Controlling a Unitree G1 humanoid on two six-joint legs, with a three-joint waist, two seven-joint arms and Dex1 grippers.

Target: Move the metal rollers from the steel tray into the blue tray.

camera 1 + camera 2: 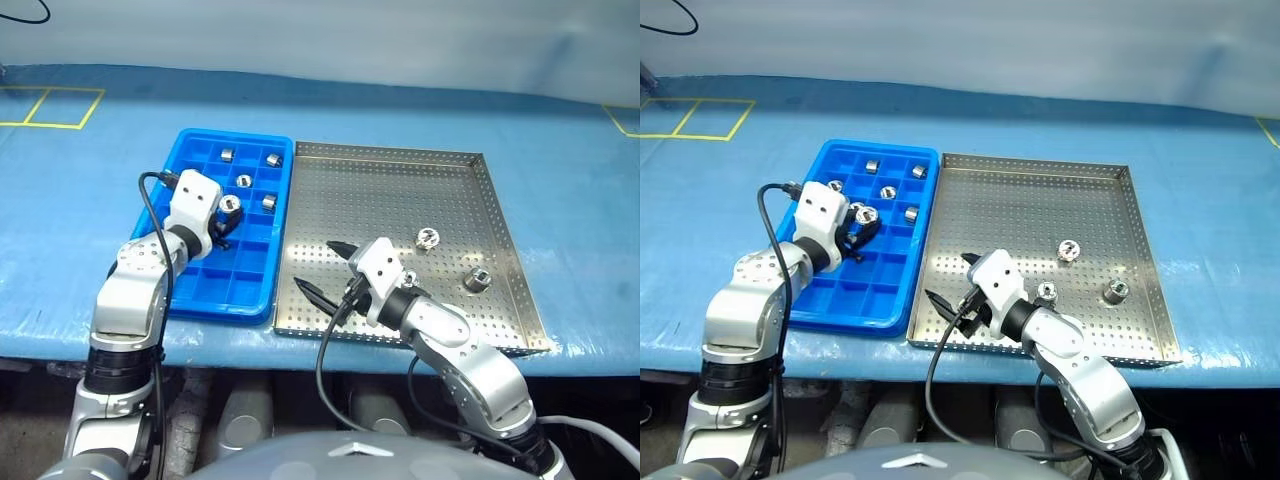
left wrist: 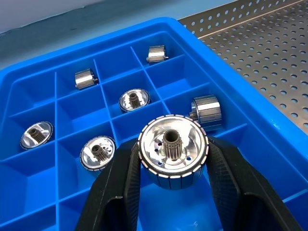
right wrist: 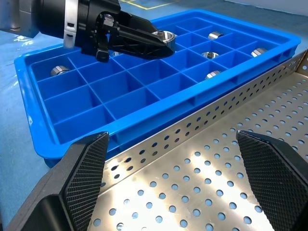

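Left gripper (image 2: 173, 192) clamped on a roller (image 2: 173, 151), held just above the blue tray (image 1: 190, 300), over its middle cells, hollow toothed centre facing the wrist camera. Fingers (image 2: 118, 187) press the roller's ribbed sides

Blue tray sits on the blue table (image 1: 400, 110), touching the left rim of the steel tray (image 1: 400, 200). Several more rollers in blue tray cells, most in the far half: some on their side, some upright; far ones (image 1: 227, 154) and (image 1: 272, 158), then (image 1: 243, 181), (image 1: 269, 202). Near rows of cells mostly bare

Right gripper (image 3: 178, 159) wide open, holding nothing, over the near-left corner of the steel tray, pointing toward the blue tray. Its fingers (image 1: 313, 290) spread apart above the perforated floor

Three rollers left on the steel tray, right half: one (image 1: 1069, 250) mid tray, one (image 1: 1047, 291) just beside the right wrist, one (image 1: 1116, 291) near the right rim. All well apart from each other
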